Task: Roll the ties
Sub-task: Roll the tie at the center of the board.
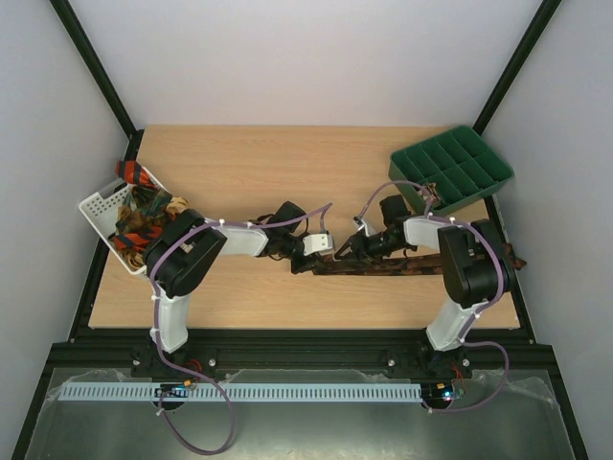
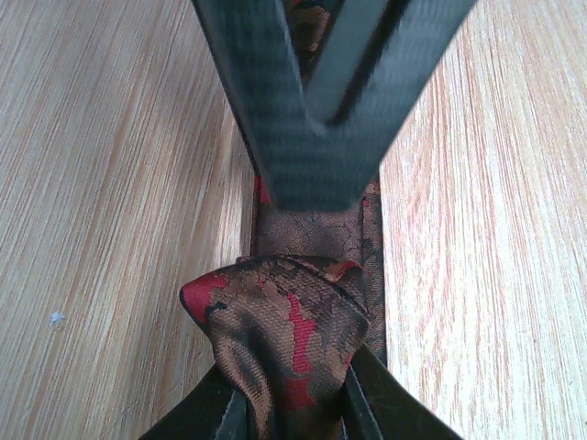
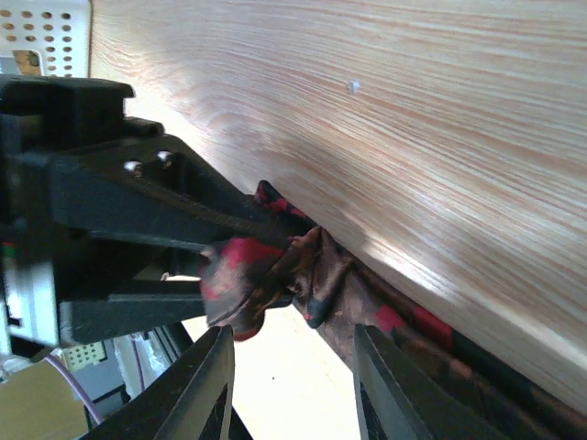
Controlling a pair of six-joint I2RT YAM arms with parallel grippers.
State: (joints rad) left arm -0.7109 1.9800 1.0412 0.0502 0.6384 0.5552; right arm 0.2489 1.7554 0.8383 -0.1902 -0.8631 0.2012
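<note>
The dark brown tie (image 1: pixel 412 265) lies stretched along the surface (image 1: pixel 239 172) near its front edge, its folded tip clenched in my left tool (image 2: pixel 293 376), I reckon as a core for the roll. My right tool (image 3: pixel 292 335) stands released, straddling that fold; there's bare wood behind for moving, little in front.
</note>
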